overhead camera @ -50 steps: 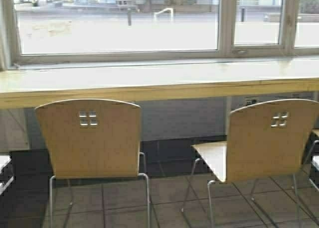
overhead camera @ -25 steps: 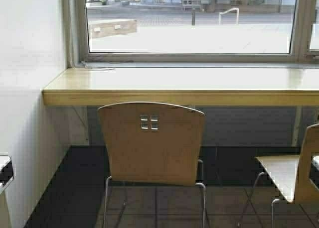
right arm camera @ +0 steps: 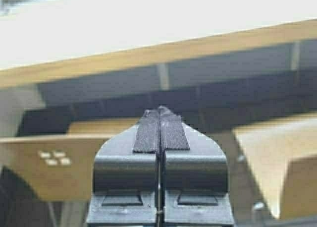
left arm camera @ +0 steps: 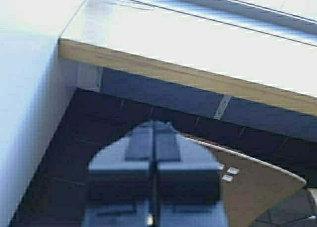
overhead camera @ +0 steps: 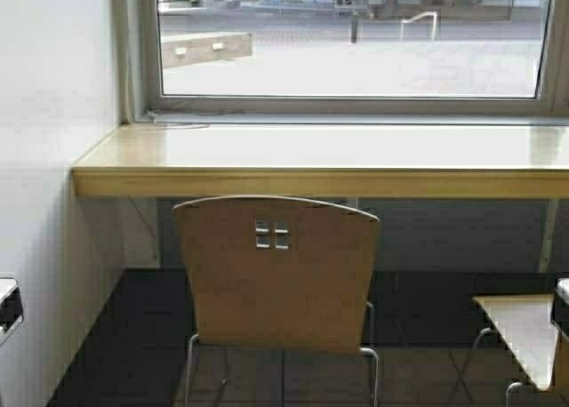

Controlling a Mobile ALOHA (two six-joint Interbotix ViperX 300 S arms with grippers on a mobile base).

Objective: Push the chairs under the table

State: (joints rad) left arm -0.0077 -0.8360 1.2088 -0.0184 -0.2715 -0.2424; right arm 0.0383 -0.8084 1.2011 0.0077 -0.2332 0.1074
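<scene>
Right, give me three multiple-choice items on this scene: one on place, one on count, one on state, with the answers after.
1. Where does the nearest chair stand against the table?
A. Its back is short of the front edge
B. Pushed fully under
C. Lying on its side

2. How many square cutouts are in its back?
A. Two
B. Four
C. Six

3. How do the fingers of the right gripper stand?
A. Wide open
B. Shut together
C. Shut on a chair leg

Answers: 1 A, the whole back shows nearer than the edge. 2 B, a two-by-two group shows. 3 B, the pads meet with nothing between.
</scene>
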